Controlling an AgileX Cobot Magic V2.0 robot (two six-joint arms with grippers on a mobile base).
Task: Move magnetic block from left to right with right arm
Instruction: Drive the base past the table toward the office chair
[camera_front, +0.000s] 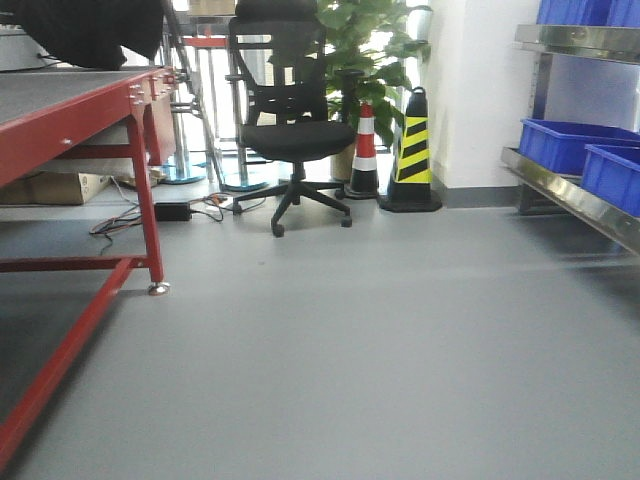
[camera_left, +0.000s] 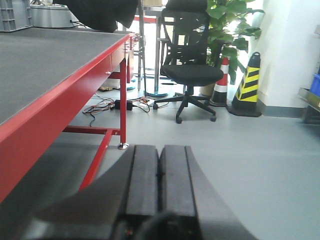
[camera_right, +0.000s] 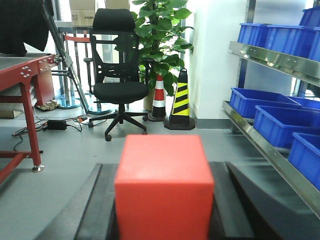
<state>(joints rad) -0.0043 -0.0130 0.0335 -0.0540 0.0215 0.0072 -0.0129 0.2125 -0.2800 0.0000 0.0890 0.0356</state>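
Noted right pincer (camera_right: 162, 167) clamped on the magnetic block (camera_right: 162, 190), block seated between the pads, apparently in mid-air, with the desk (camera_right: 20, 67) well off to the pincer's left and open floor ahead. Noted left pincer (camera_left: 159, 170) closed flat, gripping nothing. Likely risks: dropping the block to the floor should its smooth faces slip in the pads, or releasing before reaching the desk top. Being a cube, no long axis to speak of; one flat face turned forward, away from the pincer, top face level, edges square to the pads
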